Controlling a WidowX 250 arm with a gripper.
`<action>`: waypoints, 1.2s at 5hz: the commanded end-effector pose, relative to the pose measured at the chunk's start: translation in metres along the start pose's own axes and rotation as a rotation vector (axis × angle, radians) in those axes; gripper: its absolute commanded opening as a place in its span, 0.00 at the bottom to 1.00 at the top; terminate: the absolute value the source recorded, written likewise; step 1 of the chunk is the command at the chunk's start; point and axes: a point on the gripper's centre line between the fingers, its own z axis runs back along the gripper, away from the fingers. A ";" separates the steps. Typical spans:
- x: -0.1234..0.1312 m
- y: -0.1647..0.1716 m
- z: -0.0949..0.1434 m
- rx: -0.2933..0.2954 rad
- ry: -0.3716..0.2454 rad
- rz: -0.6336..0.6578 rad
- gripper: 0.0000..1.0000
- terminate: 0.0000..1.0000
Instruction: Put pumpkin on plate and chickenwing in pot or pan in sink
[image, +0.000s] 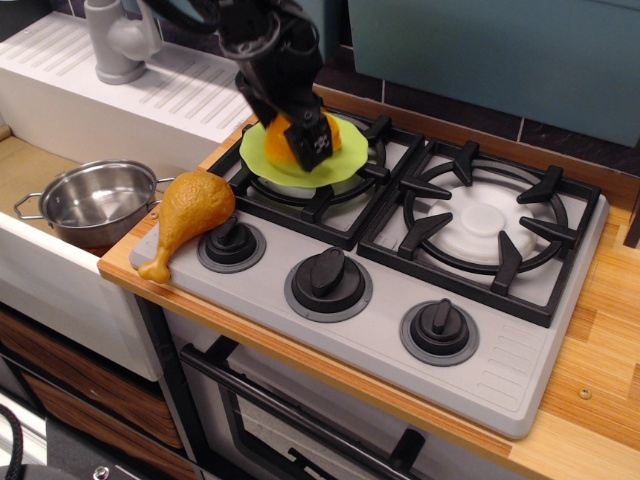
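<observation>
The black end effector (303, 140) reaches down from the upper left and is closed on the pumpkin (296, 138), its fingers pressed against the orange piece on either side. The pumpkin is glossy, rounded orange plastic; its ribbing is mostly hidden by the fingers. It sits low over the plate (304, 152), directly beneath the end effector; whether it touches the plate cannot be told.

The plate is a round, flat, lime-green plastic disc with a slightly wavy rim, lying on the black grate of the stove's (400, 290) rear-left burner. The stove is grey with three round black knobs along its front edge, below and to the right of the end effector.

The chickenwing (188, 218) lies well below and to the left of the end effector, at the stove's front-left corner beside the leftmost knob. It is tan-orange plastic with a pebbled bulbous end tapering to a knobbed bone. Its long axis runs diagonally: the fat end points up and right towards the plate, the bone end down and left over the edge of the wooden tabletop (600, 330).

Further left, the pot (97, 201) stands upright in the sink (30, 170), apart from the chickenwing. It is shiny steel, round, with thin wire loop handles. The sink has a tan inside; its ridged white drainboard (150, 80) and grey tap (118, 38) lie to the upper left of the end effector.
</observation>
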 end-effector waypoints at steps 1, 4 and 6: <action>0.027 -0.022 0.040 0.061 0.051 0.042 1.00 0.00; 0.037 -0.043 0.064 0.070 0.104 0.019 1.00 0.00; 0.037 -0.043 0.064 0.070 0.104 0.019 1.00 0.00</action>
